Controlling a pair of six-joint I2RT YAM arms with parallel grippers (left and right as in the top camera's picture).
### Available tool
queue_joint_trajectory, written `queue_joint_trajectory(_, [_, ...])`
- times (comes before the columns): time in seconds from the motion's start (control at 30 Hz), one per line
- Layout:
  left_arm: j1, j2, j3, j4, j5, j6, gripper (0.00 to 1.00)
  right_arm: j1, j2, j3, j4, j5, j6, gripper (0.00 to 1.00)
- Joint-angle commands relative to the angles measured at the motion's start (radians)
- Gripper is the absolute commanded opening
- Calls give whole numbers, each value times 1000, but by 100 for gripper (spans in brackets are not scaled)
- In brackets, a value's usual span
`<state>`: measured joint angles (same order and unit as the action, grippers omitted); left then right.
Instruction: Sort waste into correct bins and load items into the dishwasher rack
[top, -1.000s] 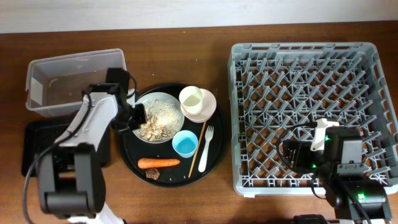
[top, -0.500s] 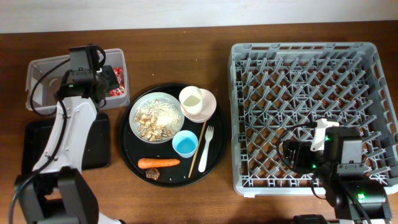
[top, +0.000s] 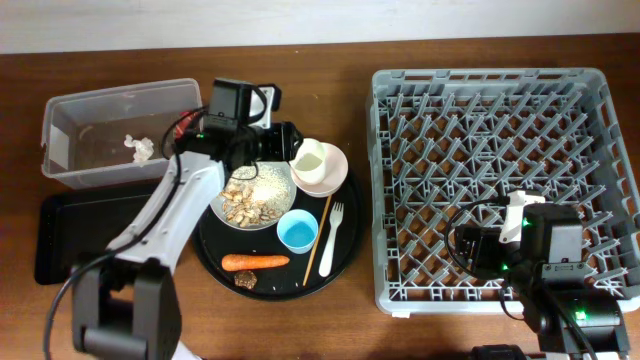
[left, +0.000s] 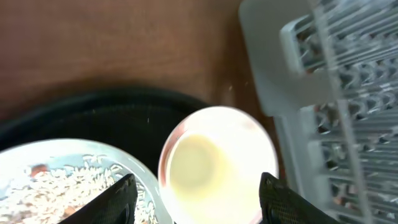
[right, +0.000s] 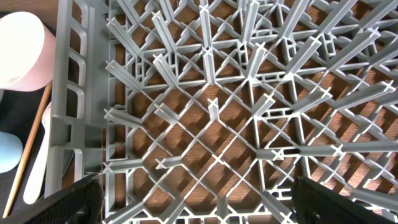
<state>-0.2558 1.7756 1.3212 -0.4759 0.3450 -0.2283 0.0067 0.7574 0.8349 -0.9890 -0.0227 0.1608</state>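
My left gripper (top: 283, 140) hangs open and empty over the back of the round tray, just above the white cup (left: 199, 165) that stands in the pink bowl (top: 333, 172). Left of it is the white plate (top: 255, 190) with rice and scraps. A blue cup (top: 297, 231), fork (top: 332, 238), chopsticks (top: 323, 235), carrot (top: 255, 262) and brown lump (top: 246, 281) also lie on that tray. A crumpled napkin (top: 140, 148) lies in the clear tub (top: 70, 110). My right gripper (right: 208, 208) is open above the dishwasher rack (top: 500, 90).
The round black tray (top: 212, 250) stands between the bins and the rack. A flat black tray (top: 70, 235) lies in front of the clear tub, partly under my left arm. The rack's grey wall (left: 267, 68) is close on the right of the bowl.
My left gripper went from the plate to the clear tub with a red wrapper, then swung right to above the bowl. Its jaws have opened and hold nothing. The right arm has not moved.
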Motion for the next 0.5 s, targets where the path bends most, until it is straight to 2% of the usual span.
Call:
queue_joint_trajectory(0.0, [-12, 117, 7, -2, 14, -13, 61, 5, -4, 14, -2, 16, 2, 99])
queue_joint_trajectory(0.03, [-13, 147, 7, 0, 15, -13, 57, 5, -4, 14, -2, 16, 2, 99])
queue_joint_trajectory(0.1, [-19, 177, 7, 0, 16, -13, 38, 5, -4, 14, -3, 16, 2, 98])
queue_joint_trajectory(0.13, [-21, 182, 8, 6, 19, -13, 11, 5, -4, 14, -3, 16, 2, 99])
queue_joint_trajectory(0.17, [-21, 179, 17, 8, 19, -13, 0, 5, -4, 14, -3, 16, 2, 99])
queue_joint_trajectory(0.33, [-21, 77, 79, -29, 19, -13, 1, 5, -4, 14, -3, 16, 2, 99])
queue_joint_trajectory(0.4, [-20, 2, 79, -80, 166, -13, 0, 5, -4, 14, -7, 16, 2, 99])
queue_joint_trajectory(0.43, [-21, -20, 79, -98, 423, -13, 0, 1, 3, 14, 13, 16, 36, 99])
queue_joint_trajectory(0.47, [-21, -14, 79, -101, 605, -13, 0, -26, 30, 14, 86, -43, 65, 99])
